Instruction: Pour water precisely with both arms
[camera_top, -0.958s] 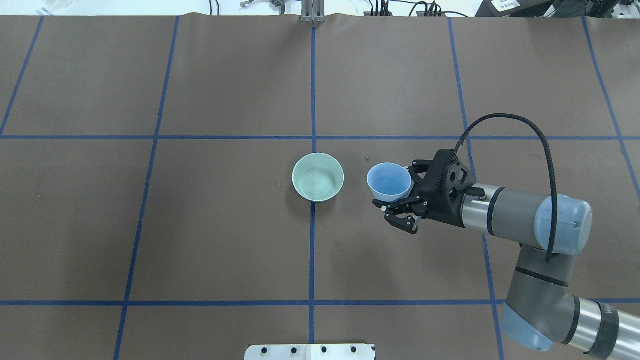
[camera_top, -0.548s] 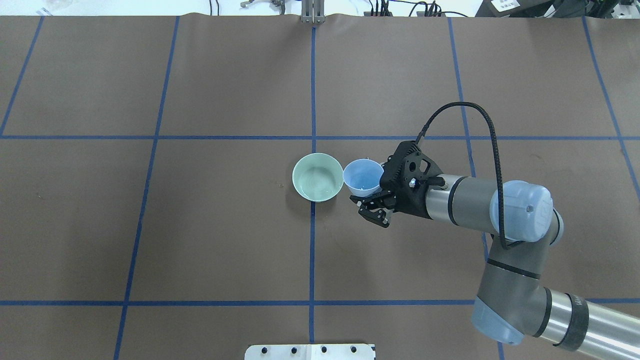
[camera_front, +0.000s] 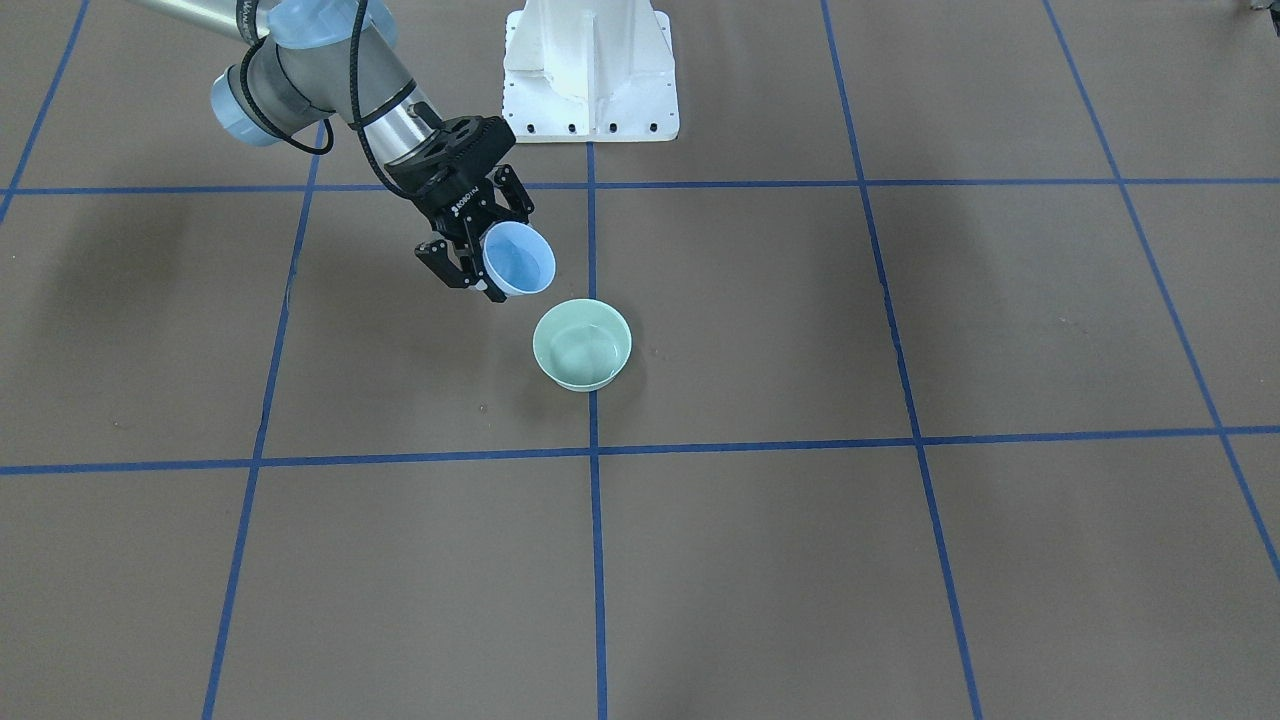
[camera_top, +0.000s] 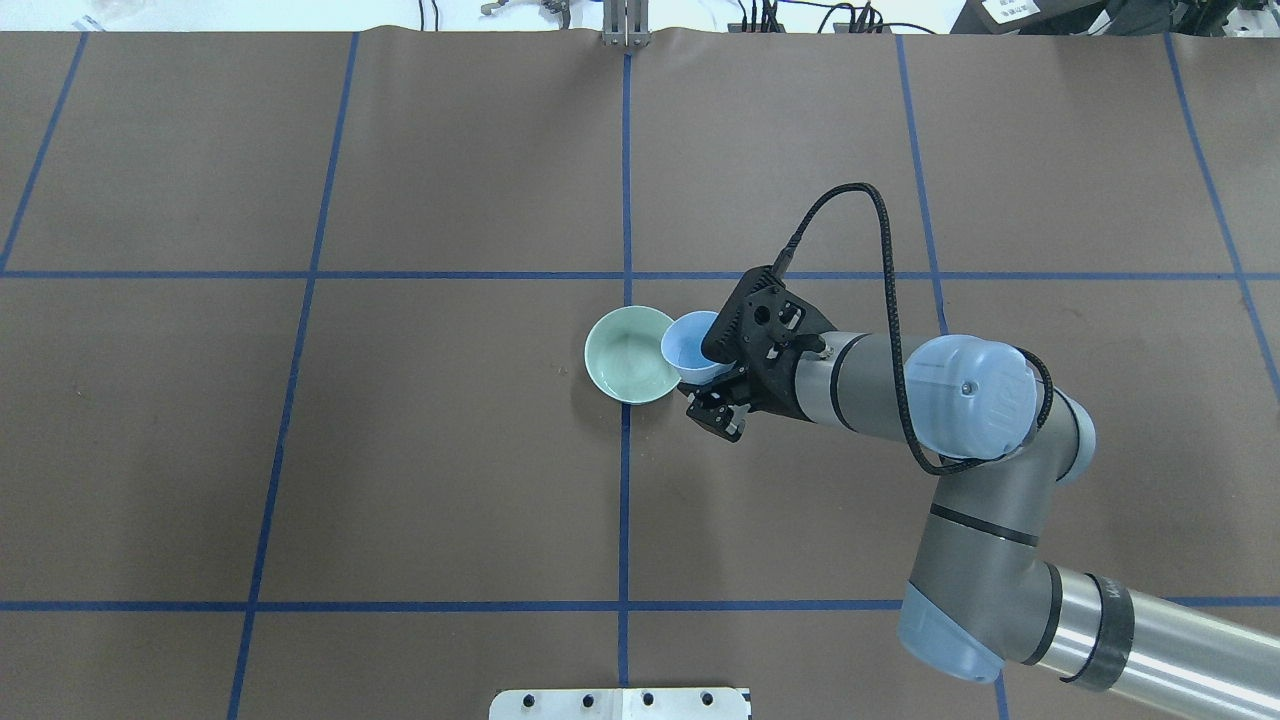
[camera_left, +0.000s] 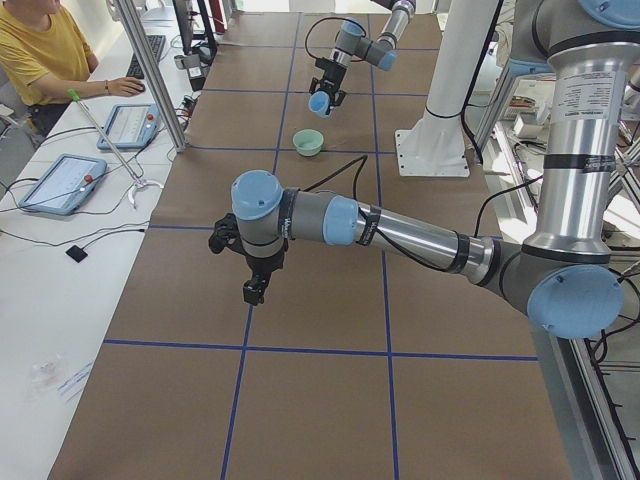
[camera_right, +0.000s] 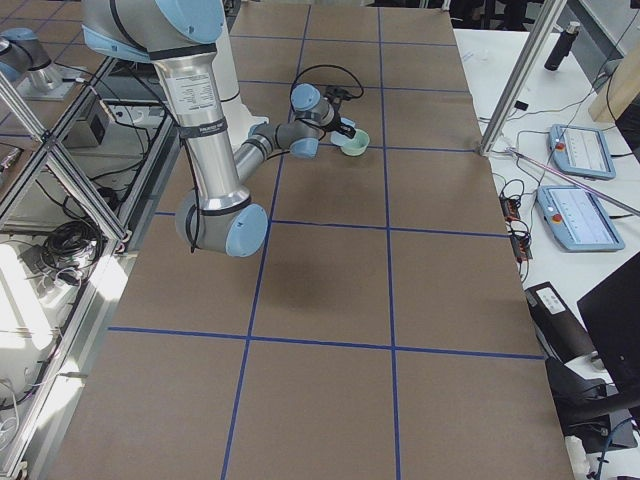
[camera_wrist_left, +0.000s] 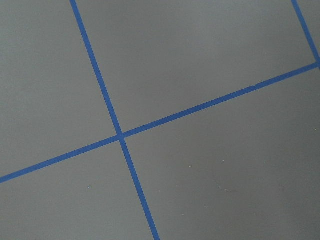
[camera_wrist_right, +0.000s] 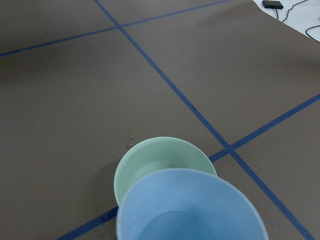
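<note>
Judging the pour as barely starting: carrying the water (camera_wrist_right: 177, 227) low inside the blue cup (camera_wrist_right: 190, 200), tipping its rim over the near edge of the green bowl (camera_wrist_right: 150, 160) on the surface (camera_wrist_right: 70, 100), showing no stream yet. Clamping the right tool (camera_front: 490, 250) on the cup's wall. Farther off, hanging the left tool (camera_left: 252, 292) over bare surface, not telling apart or together.

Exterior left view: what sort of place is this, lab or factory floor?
Probably a robotics research lab. A brown table cover gridded with blue tape, a white bolted pedestal, and an operator at a side desk with teach pendants point to it.
</note>
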